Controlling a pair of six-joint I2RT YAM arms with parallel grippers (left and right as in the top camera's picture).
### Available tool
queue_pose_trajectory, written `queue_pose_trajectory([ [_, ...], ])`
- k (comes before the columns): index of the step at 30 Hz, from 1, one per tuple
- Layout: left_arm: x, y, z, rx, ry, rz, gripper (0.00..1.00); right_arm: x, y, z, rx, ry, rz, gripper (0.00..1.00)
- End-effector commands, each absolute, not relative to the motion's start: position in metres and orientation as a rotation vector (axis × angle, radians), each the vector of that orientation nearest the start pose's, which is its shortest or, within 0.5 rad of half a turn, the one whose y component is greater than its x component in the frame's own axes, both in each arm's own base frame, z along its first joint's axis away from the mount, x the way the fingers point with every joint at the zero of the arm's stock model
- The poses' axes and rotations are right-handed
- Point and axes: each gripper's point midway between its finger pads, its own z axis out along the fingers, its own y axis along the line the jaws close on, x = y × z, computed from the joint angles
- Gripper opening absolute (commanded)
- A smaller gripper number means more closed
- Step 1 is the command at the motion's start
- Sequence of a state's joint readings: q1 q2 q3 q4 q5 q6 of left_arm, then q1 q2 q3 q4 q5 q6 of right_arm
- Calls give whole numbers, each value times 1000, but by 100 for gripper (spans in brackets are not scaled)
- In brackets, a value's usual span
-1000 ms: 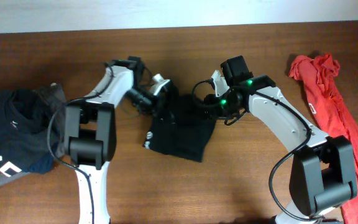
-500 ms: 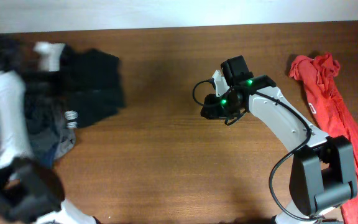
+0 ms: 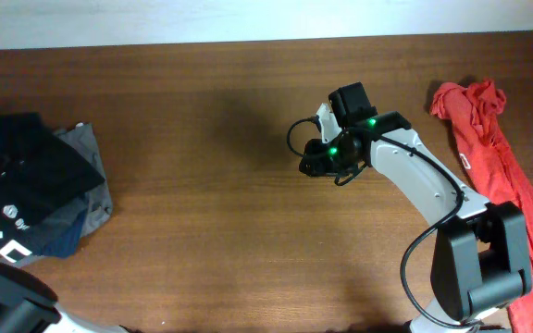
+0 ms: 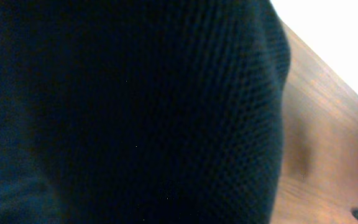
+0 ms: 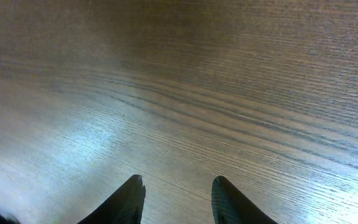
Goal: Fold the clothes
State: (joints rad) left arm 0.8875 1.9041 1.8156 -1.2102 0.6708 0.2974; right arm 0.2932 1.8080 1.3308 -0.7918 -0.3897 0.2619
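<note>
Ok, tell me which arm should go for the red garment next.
Right. The red garment lies along the right side of the table, and the right fingers hang open and empty over bare wood. The left wrist camera sees mostly black fabric.

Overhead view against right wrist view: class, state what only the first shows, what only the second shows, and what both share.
Only the overhead view shows the black garment lying on other clothes at the table's left edge, the red garment at its right edge, and the whole right arm. Only the right wrist view shows the right end effector up close, its fingers apart with nothing between them. Both show the bare wooden table beneath that end effector.
</note>
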Motion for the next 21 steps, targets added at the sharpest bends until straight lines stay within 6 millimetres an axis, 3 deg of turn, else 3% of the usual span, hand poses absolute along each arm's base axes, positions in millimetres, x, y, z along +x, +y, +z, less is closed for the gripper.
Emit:
queue_pose_trajectory([
  [1, 331, 284, 181, -722, 2408, -509, 4, 360, 172, 90, -111, 2884, 654, 41],
  [6, 317, 306, 130, -901, 2473, -527, 24, 361, 172, 90, -111, 2884, 654, 40],
  [7, 314, 309, 117, -950, 2496, -529, 49, 360, 173, 90, -111, 2884, 655, 40],
  [8, 313, 309, 109, -988, 2502, -546, 64, 360, 172, 90, -111, 2886, 655, 40],
  [10, 312, 306, 101, -1049, 2490, -611, 65, 358, 172, 90, -109, 2895, 652, 39],
  [11, 310, 306, 102, -1059, 2482, -625, 73, 357, 171, 89, -108, 2902, 651, 39],
  [12, 309, 307, 104, -1062, 2479, -624, 82, 355, 171, 89, -117, 2906, 649, 39],
  [14, 305, 311, 115, -1060, 2460, -597, 87, 353, 170, 88, -143, 2910, 644, 37],
  [15, 304, 312, 122, -1059, 2448, -579, 94, 353, 170, 88, -158, 2908, 642, 37],
  [18, 299, 316, 157, -1042, 2393, -501, 99, 354, 171, 90, -193, 2894, 640, 37],
  [21, 296, 312, 205, -968, 2338, -399, 99, 358, 172, 98, -223, 2855, 642, 37],
])
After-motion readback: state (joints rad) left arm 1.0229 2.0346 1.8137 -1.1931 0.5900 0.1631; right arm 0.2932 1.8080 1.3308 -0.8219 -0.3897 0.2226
